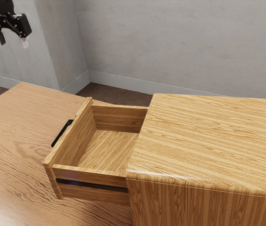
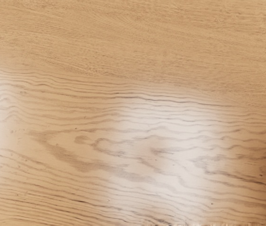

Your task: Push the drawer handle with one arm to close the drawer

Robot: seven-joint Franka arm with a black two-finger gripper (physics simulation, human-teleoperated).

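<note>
Wall point(image 1: 185, 47) behind raised, parted jaws

gripper point(image 1: 13, 41): spread, raised | handle point(image 1: 62, 133) (black): well below gripper | drawer point(image 1: 75, 143): pulled out, below gripper | cabinet point(image 1: 208, 141): farther from gripper

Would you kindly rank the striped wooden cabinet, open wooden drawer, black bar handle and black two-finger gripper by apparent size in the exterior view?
Largest to smallest, as they look there:
Striped wooden cabinet
Open wooden drawer
Black two-finger gripper, its visible part
Black bar handle
</note>
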